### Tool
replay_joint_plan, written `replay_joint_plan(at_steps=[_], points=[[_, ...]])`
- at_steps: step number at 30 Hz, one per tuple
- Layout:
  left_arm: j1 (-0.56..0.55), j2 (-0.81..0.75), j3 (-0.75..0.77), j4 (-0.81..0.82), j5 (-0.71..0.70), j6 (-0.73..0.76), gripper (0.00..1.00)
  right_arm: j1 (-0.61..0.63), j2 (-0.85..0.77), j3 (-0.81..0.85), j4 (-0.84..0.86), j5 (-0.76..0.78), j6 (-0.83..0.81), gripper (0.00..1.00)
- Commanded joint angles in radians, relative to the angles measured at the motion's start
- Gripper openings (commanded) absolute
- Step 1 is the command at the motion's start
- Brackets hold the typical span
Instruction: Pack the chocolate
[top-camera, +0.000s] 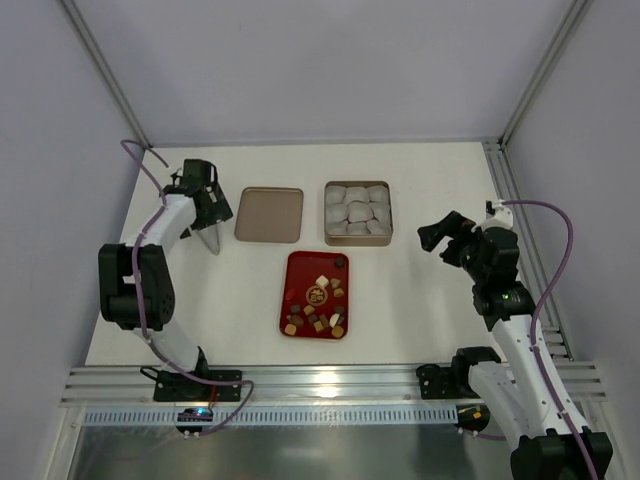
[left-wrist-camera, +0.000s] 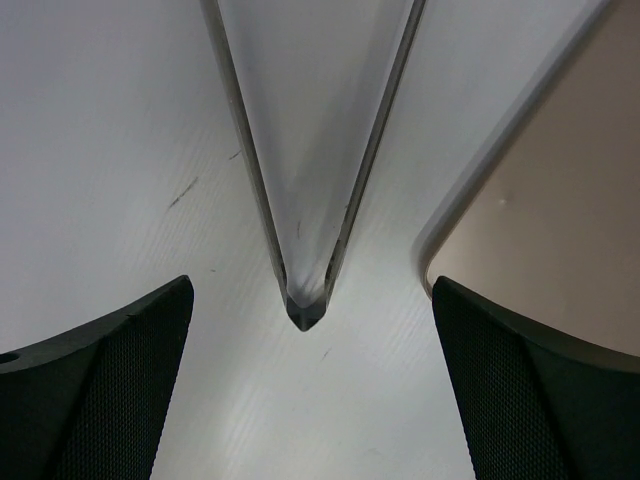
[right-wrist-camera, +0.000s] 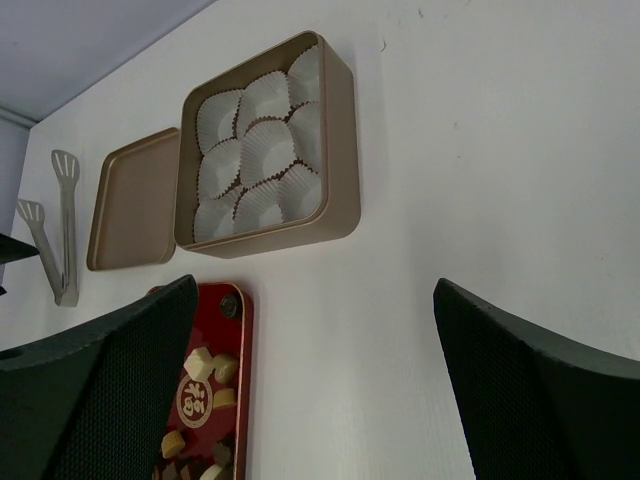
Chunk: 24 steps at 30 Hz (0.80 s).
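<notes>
Several bite-sized pieces of chocolate (top-camera: 322, 281) lie loose on the red tray (top-camera: 300, 262) at the middle of the tabletop (top-camera: 430, 180), nearer the arms than the box. They are dark brown, tan and cream, in round, square and triangular shapes. None is packed yet.

Gold box (top-camera: 358, 241): open, just behind the tray, lined with white paper cups (top-camera: 357, 210), all empty as far as can be seen.

Lid (top-camera: 269, 214): flat on the tabletop just left of the box.

Tongs (left-wrist-camera: 315, 150): metal, lying left of the lid.

Left fingers (left-wrist-camera: 100, 400): spread wide, holding nothing, one to either side of the tongs' joined end, not touching it.

Right fingers (right-wrist-camera: 100, 400): spread wide, empty, raised at the right side, well apart from tray and box.

Handling, by judgement: the pieces look light, rigid and small, with smooth faces that may slip. A hard squeeze would likely crack or smear them. Best taken one at a time across two opposite sides, gently — with the tongs, it seems — and lowered into one cup each. The cups look thin and would probably shift if nudged.
</notes>
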Motion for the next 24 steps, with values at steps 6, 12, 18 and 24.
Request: replay_joint_plan(at_steps=[6, 12, 18, 24], points=[[0.038, 0.121, 0.082, 0.064, 0.03, 0.014, 0.99, -0.003, 0.01, 0.043, 0.044, -0.069, -0.004, 1.0], [0.058, 0.204, 0.1, 0.073, 0.045, 0.032, 0.95, -0.003, 0.015, 0.037, 0.054, -0.089, -0.005, 1.0], [0.103, 0.253, 0.114, 0.09, 0.084, 0.055, 0.93, -0.003, 0.027, 0.028, 0.061, -0.104, -0.005, 1.0], [0.109, 0.302, 0.141, 0.093, 0.101, 0.078, 0.89, -0.003, 0.04, 0.034, 0.061, -0.111, -0.005, 1.0]])
